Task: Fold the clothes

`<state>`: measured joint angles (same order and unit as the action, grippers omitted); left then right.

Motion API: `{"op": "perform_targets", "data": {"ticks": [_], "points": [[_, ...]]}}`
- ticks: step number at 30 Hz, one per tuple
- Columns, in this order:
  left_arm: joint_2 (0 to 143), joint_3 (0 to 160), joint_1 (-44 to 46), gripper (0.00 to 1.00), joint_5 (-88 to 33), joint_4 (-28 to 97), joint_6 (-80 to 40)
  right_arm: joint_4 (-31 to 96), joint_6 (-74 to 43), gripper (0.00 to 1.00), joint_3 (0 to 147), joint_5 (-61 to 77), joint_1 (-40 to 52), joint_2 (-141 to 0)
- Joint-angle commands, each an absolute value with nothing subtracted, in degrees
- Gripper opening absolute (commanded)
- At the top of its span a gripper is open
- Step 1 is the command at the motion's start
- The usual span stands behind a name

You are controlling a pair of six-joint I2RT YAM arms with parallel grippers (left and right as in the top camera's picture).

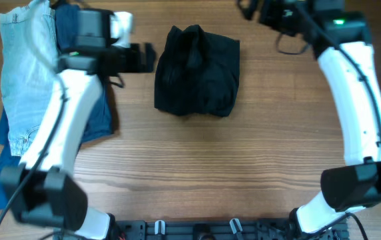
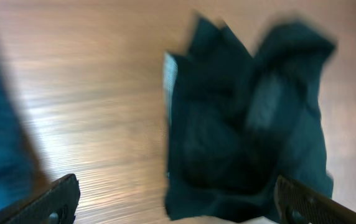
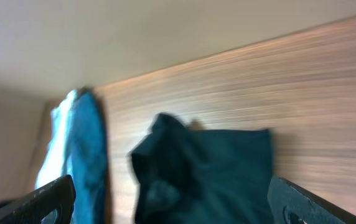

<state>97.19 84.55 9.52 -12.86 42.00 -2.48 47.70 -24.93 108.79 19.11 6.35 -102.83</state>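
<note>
Clothes partly done, by my judgement: the black garment [image 1: 197, 70] lies mid-table [image 1: 257, 160] as a compact, lumpy bundle, while the denim [image 1: 24, 73] at the left edge lies folded in a stack. Left gripper [image 1: 144, 58] is spread and empty, just left of the garment, its forearm crossing the denim. Right gripper [image 3: 175, 199] is spread and empty, raised beyond the garment's far right corner.

No writing, brand, number or sign can be read in any view. The black garment [image 1: 197, 70], near the middle of the table's [image 1: 257, 167] far edge, shows a pale strip [image 2: 170, 76] on one edge in the left wrist view. It is too blurred to tell whether it is a tag or bears any print. The jeans [image 1: 27, 73] at the far left corner show no legible label.
</note>
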Motion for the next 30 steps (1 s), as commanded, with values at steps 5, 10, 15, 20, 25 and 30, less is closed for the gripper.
{"op": "perform_targets", "data": {"ticks": [5,10,15,20,25,30], "points": [[108.8,84.7,23.0,1.00,-9.4,35.5,5.5,56.6,-19.4,0.99,108.2,15.8,0.2,-104.7],[112.5,84.7,23.8,0.96,-8.4,32.1,5.1,56.8,-19.4,1.00,108.2,15.8,0.2,-104.7],[112.5,84.7,23.8,0.25,-1.0,29.9,2.8,56.8,-19.4,1.00,108.2,15.8,0.2,-104.7],[109.4,85.8,23.8,0.04,1.6,29.3,-0.5,56.3,-19.4,1.00,107.2,15.8,0.2,-104.7],[107.7,85.8,21.0,0.04,2.3,33.4,-6.2,56.6,-19.5,1.00,106.4,15.9,0.2,-104.9],[110.7,85.3,15.6,0.04,3.1,37.6,-13.1,56.6,-19.2,1.00,106.4,15.9,0.9,-105.1]]}}
